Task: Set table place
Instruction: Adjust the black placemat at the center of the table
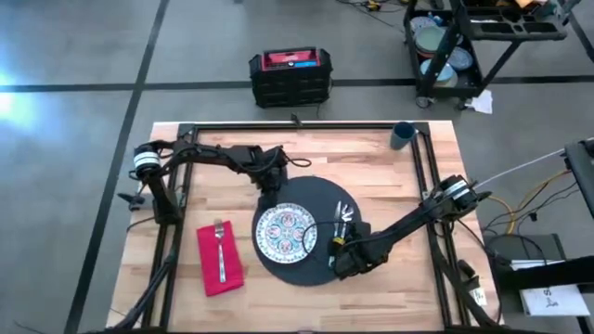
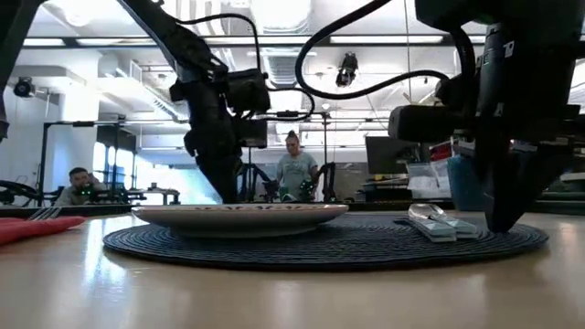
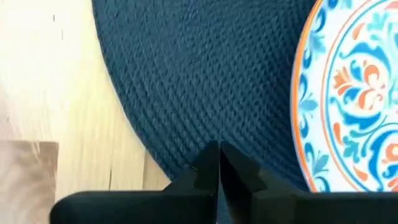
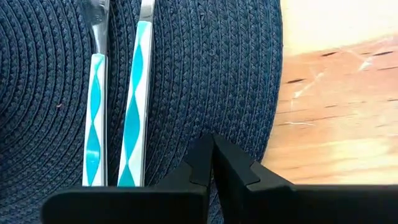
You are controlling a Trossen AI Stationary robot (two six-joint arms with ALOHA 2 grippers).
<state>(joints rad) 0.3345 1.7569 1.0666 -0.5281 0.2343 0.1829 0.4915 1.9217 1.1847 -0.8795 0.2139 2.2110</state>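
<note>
Now, working left to right across the high view: your red napkin (image 1: 220,259) lies at the lower left of the table (image 1: 186,306), with the fork (image 1: 221,246) resting on it. Just right of it sits the round mat (image 1: 316,199), and the patterned plate (image 1: 287,231) rests on the mat's left half.

Your left gripper (image 1: 267,192) hangs over the mat's upper-left edge, just beside the plate rim; the left wrist view shows its fingertips (image 3: 208,163) pressed together with nothing between them.

Further right, two blue-handled utensils (image 1: 342,216) lie side by side on the mat's right part, probably the knife and spoon, though you cannot tell which is which. Your right gripper (image 1: 340,257) stands at the mat's lower-right edge, near their handles, jaws likewise closed and empty in the right wrist view.

At the upper right of the frame the blue cup (image 1: 403,135) stands well apart from the setting, by the table's far rail.

By my reading, the cutlery step is done and the cup is what remains. You would lift the right arm clear, open its jaws, reach to the cup and bring it beside the mat.
</note>
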